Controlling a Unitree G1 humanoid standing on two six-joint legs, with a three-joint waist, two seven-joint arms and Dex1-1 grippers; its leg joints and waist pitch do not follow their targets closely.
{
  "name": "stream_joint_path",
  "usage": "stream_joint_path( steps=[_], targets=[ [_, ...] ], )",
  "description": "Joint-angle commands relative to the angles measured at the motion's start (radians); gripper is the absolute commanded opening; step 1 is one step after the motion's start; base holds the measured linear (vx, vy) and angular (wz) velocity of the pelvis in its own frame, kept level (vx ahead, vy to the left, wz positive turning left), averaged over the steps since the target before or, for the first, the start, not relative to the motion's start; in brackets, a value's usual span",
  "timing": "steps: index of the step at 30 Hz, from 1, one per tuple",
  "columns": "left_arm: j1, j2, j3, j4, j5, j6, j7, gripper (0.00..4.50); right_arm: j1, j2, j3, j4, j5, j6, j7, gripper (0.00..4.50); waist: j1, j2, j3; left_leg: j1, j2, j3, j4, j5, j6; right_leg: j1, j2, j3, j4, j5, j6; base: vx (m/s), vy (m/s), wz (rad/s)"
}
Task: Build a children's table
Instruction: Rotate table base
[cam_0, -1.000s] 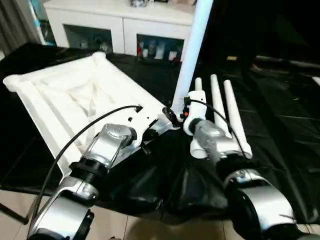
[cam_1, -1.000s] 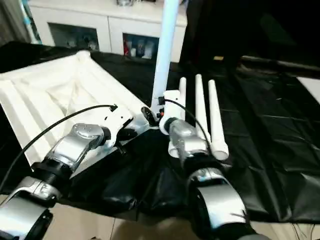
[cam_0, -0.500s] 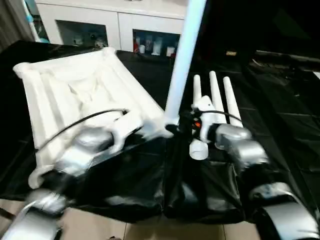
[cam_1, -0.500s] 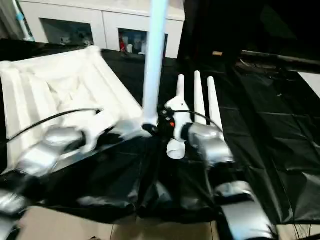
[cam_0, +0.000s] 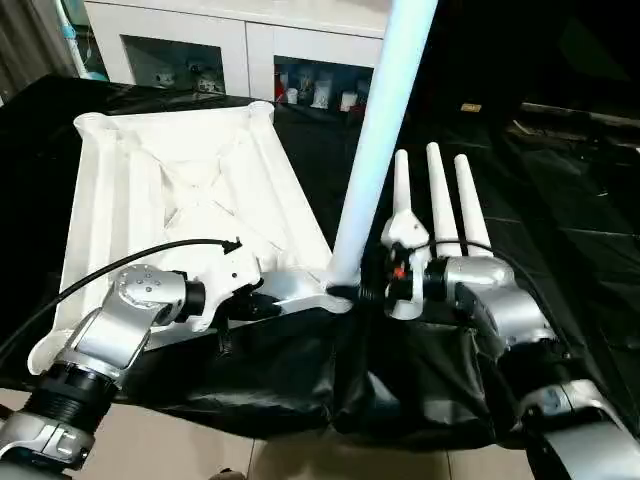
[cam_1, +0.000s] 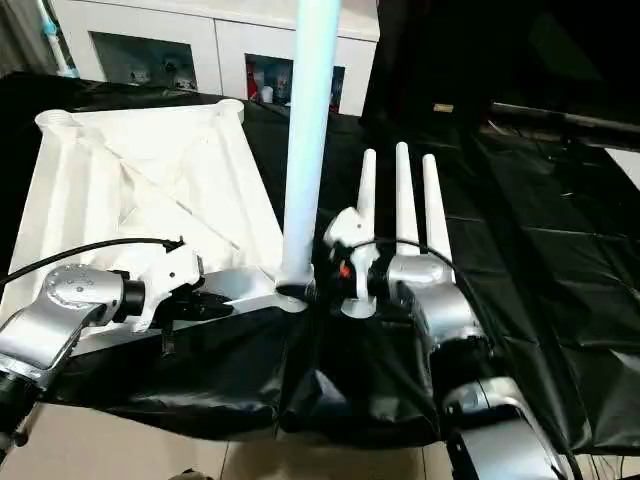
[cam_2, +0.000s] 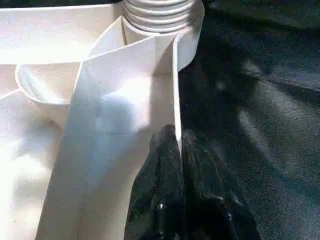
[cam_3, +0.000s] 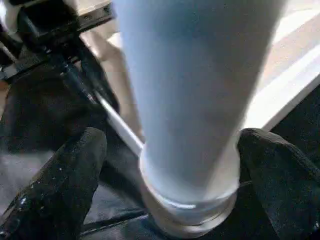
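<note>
The white tabletop (cam_0: 180, 190) lies underside up on the black sheet, its X-braced ribs showing. One leg (cam_0: 385, 130) stands upright in the near right corner socket (cam_2: 160, 15). My left gripper (cam_2: 176, 135) is shut on the tabletop's thin rim (cam_2: 172, 75) close to that socket, and it also shows from above as the left gripper (cam_0: 255, 305). My right gripper (cam_3: 172, 145) is open with one finger (cam_3: 55, 185) on each side of the upright leg's base. Three more legs (cam_0: 435, 200) lie side by side on the sheet, just right of the standing one.
A white cabinet with glass doors (cam_0: 240, 40) stands behind the work surface. The black sheet (cam_0: 560, 250) runs wide to the right and hangs over the near edge, with light floor (cam_0: 250, 460) below. Each forearm carries a black cable.
The view has barely shifted. The tabletop has swung about the corner with the leg, its far end turning rightward. The left gripper stays on the rim, the right stays open at the leg.
</note>
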Motion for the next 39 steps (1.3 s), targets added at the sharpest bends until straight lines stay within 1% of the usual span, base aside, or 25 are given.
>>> stream_joint_path(
  steps=[1,3,5,6,7,8,12,13,15,17,19,21,22,23,24,26,27,28,29,31,32,35,37,38,39],
  targets=[
    [0.0,-0.003,-0.009,-0.038,-0.008,0.002,-0.023,0.0,-0.006,-0.019,0.011,0.013,-0.012,-0.031,0.007,4.45,0.0,0.008,-0.065,0.014,0.04,-0.003,-0.058,-0.09,0.063,0.05,-0.063,0.059,-0.044,0.051,-0.261,0.0,0.0,0.0],
    [-0.001,-0.004,-0.011,-0.036,-0.006,0.003,-0.021,0.0,-0.008,-0.018,0.016,0.025,-0.02,-0.043,0.014,4.45,0.0,0.006,-0.066,0.013,0.038,-0.003,-0.056,-0.08,0.064,0.051,-0.063,0.059,-0.042,0.064,-0.263,0.0,0.0,0.0],
    [-0.002,-0.005,-0.012,-0.033,-0.005,0.002,-0.019,0.0,-0.01,-0.016,0.017,0.033,-0.023,-0.048,0.013,4.45,0.001,0.008,-0.067,0.012,0.037,-0.003,-0.055,-0.067,0.07,0.052,-0.062,0.058,-0.04,0.081,-0.267,0.0,0.0,0.0],
    [-0.002,-0.005,-0.012,-0.032,-0.005,0.001,-0.018,0.0,-0.013,-0.014,0.016,0.042,-0.025,-0.053,0.009,4.29,0.001,0.006,-0.067,0.012,0.037,-0.003,-0.054,-0.058,0.075,0.052,-0.061,0.058,-0.039,0.093,-0.269,0.0,0.0,0.0],
    [-0.001,-0.005,-0.013,-0.032,-0.006,0.002,-0.018,0.0,-0.018,-0.01,0.017,0.059,-0.031,-0.066,-0.001,4.29,0.0,0.007,-0.069,0.013,0.037,-0.004,-0.052,-0.052,0.079,0.052,-0.061,0.058,-0.037,0.102,-0.272,0.0,0.0,0.0],
    [0.0,-0.005,-0.013,-0.032,-0.006,0.001,-0.017,0.0,-0.02,-0.009,0.018,0.065,-0.035,-0.073,-0.004,4.19,0.001,0.007,-0.069,0.012,0.037,-0.003,-0.052,-0.049,0.081,0.052,-0.061,0.057,-0.036,0.106,-0.275,0.0,0.0,0.0],
    [0.001,-0.005,-0.014,-0.034,-0.004,0.001,-0.016,0.0,-0.024,-0.004,0.021,0.083,-0.039,-0.089,-0.012,3.82,0.001,0.005,-0.07,0.012,0.037,-0.003,-0.05,-0.045,0.084,0.054,-0.061,0.057,-0.035,0.11,-0.277,0.0,0.0,0.0],
    [0.001,-0.006,-0.013,-0.032,-0.003,0.002,-0.014,0.0,-0.03,0.006,0.014,0.097,-0.034,-0.095,-0.02,3.65,0.001,0.006,-0.069,0.012,0.037,-0.004,-0.05,-0.049,0.084,0.053,-0.061,0.057,-0.035,0.103,-0.277,0.0,0.0,0.0],
    [0.001,-0.005,-0.013,-0.031,-0.002,0.002,-0.015,0.0,-0.037,0.015,0.011,0.108,-0.031,-0.102,-0.027,3.65,-0.001,0.008,-0.068,0.011,0.038,-0.004,-0.051,-0.062,0.08,0.053,-0.062,0.057,-0.036,0.084,-0.278,0.0,0.0,0.0],
    [0.001,-0.004,-0.014,-0.03,-0.001,0.001,-0.015,0.0,-0.041,0.019,0.011,0.114,-0.031,-0.106,-0.03,3.49,0.0,0.008,-0.068,0.013,0.039,-0.004,-0.05,-0.074,0.073,0.051,-0.061,0.057,-0.036,0.072,-0.277,0.0,0.0,0.0],
    [0.002,-0.003,-0.015,-0.029,0.0,0.002,-0.016,0.0,-0.043,0.023,0.011,0.123,-0.031,-0.114,-0.03,3.28,0.0,0.008,-0.067,0.012,0.039,-0.004,-0.051,-0.087,0.066,0.051,-0.062,0.058,-0.036,0.058,-0.271,0.0,0.0,0.0],
    [0.001,-0.002,-0.015,-0.028,0.0,0.003,-0.016,0.0,-0.045,0.025,0.01,0.129,-0.031,-0.12,-0.029,3.22,0.0,0.009,-0.066,0.012,0.039,-0.004,-0.051,-0.101,0.059,0.05,-0.063,0.059,-0.037,0.041,-0.27,0.0,0.0,0.0],
    [0.002,-0.001,-0.015,-0.029,0.0,0.003,-0.018,0.0,-0.045,0.027,0.01,0.133,-0.032,-0.124,-0.028,3.16,0.0,0.007,-0.065,0.012,0.04,-0.004,-0.052,-0.111,0.054,0.05,-0.063,0.058,-0.038,0.027,-0.266,0.0,0.0,0.0],
    [0.002,0.0,-0.015,-0.029,0.0,0.003,-0.018,0.0,-0.045,0.028,0.01,0.134,-0.032,-0.125,-0.028,2.95,0.0,0.008,-0.065,0.012,0.04,-0.005,-0.052,-0.116,0.051,0.05,-0.063,0.058,-0.038,0.02,-0.264,0.0,0.0,0.0],
    [0.003,0.0,-0.015,-0.029,0.001,0.003,-0.018,0.0,-0.044,0.029,0.01,0.136,-0.033,-0.127,-0.026,2.87,0.0,0.007,-0.064,0.012,0.04,-0.005,-0.052,-0.128,0.046,0.049,-0.063,0.059,-0.04,0.004,-0.259,0.0,0.0,0.0],
    [0.004,0.003,-0.015,-0.031,0.001,0.007,-0.019,0.0,-0.047,0.031,0.012,0.155,-0.036,-0.141,-0.024,2.8,0.0,0.008,-0.064,0.011,0.041,-0.005,-0.052,-0.136,0.038,0.048,-0.065,0.059,-0.041,-0.017,-0.255,0.0,0.0,0.0],
    [0.004,0.004,-0.015,-0.031,0.001,0.007,-0.02,0.0,-0.048,0.032,0.012,0.158,-0.036,-0.142,-0.025,2.8,0.0,0.008,-0.064,0.012,0.041,-0.005,-0.052,-0.136,0.037,0.048,-0.064,0.059,-0.04,-0.018,-0.253,0.0,0.0,0.0],
    [0.005,0.004,-0.015,-0.031,0.001,0.007,-0.019,0.0,-0.048,0.032,0.012,0.162,-0.037,-0.145,-0.025,2.7,-0.001,0.008,-0.065,0.012,0.04,-0.005,-0.052,-0.133,0.036,0.048,-0.064,0.059,-0.039,-0.013,-0.254,0.0,0.0,0.0],
    [0.006,0.005,-0.016,-0.03,0.002,0.006,-0.019,0.0,-0.049,0.033,0.012,0.164,-0.037,-0.147,-0.025,2.7,-0.001,0.007,-0.066,0.011,0.04,-0.005,-0.05,-0.122,0.038,0.049,-0.063,0.059,-0.038,0.003,-0.255,0.0,0.0,0.0],
    [0.006,0.006,-0.016,-0.029,0.004,0.005,-0.019,0.0,-0.049,0.033,0.012,0.167,-0.038,-0.148,-0.024,2.67,0.0,0.009,-0.067,0.011,0.039,-0.005,-0.049,-0.111,0.044,0.049,-0.062,0.059,-0.036,0.021,-0.258,0.0,0.0,0.0],
    [0.006,0.006,-0.016,-0.029,0.005,0.006,-0.02,0.0,-0.049,0.034,0.012,0.171,-0.038,-0.151,-0.024,2.66,0.0,0.007,-0.067,0.011,0.039,-0.004,-0.049,-0.108,0.048,0.049,-0.062,0.059,-0.035,0.028,-0.26,0.0,0.0,0.0],
    [0.006,0.006,-0.016,-0.027,0.006,0.006,-0.02,0.0,-0.049,0.034,0.012,0.176,-0.04,-0.155,-0.025,2.65,0.0,0.008,-0.067,0.011,0.039,-0.005,-0.049,-0.109,0.05,0.049,-0.062,0.058,-0.035,0.024,-0.261,0.0,0.0,0.0],
    [0.005,0.006,-0.017,-0.026,0.005,0.008,-0.021,0.0,-0.051,0.036,0.014,0.189,-0.043,-0.166,-0.026,2.65,0.0,0.006,-0.068,0.011,0.039,-0.004,-0.048,-0.109,0.05,0.049,-0.063,0.058,-0.035,0.021,-0.261,0.0,0.0,0.0],
    [0.005,0.006,-0.017,-0.025,0.005,0.009,-0.021,0.0,-0.051,0.04,0.013,0.195,-0.044,-0.164,-0.033,2.65,0.0,0.008,-0.068,0.011,0.039,-0.004,-0.048,-0.109,0.05,0.049,-0.063,0.058,-0.035,0.022,-0.262,0.0,0.0,0.0],
    [0.005,0.005,-0.016,-0.025,0.005,0.009,-0.021,0.0,-0.051,0.041,0.012,0.197,-0.044,-0.162,-0.037,2.65,0.0,0.008,-0.067,0.011,0.039,-0.004,-0.048,-0.111,0.049,0.048,-0.063,0.058,-0.036,0.021,-0.263,0.0,0.0,0.0]
  ],
)
